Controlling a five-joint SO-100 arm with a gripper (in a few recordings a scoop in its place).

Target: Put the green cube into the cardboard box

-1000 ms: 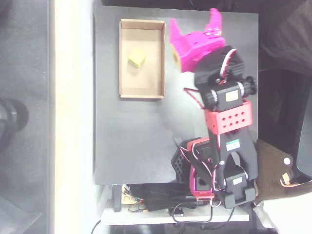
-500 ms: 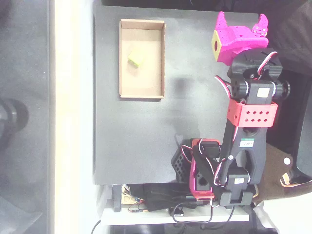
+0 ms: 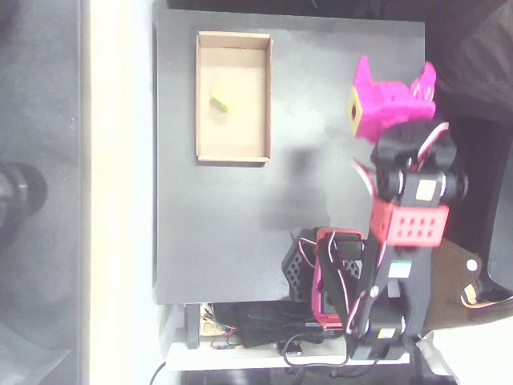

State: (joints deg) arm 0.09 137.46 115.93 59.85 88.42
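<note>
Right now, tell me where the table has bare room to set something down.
In the overhead view, the widest bare patch of the table lies below the cardboard box, left of the arm's base. A second patch runs between the box and the gripper. The green cube sits inside the box. Lower right is crowded.

A dark matte surface (image 3: 232,233) fills the middle of the overhead view. Along its left edge runs a pale strip of floor (image 3: 120,192), with grey floor further left. A dark round object (image 3: 20,192) sits at the far left edge. Below the surface's lower edge lies a tangle of black cables (image 3: 256,333) on a white ledge
</note>
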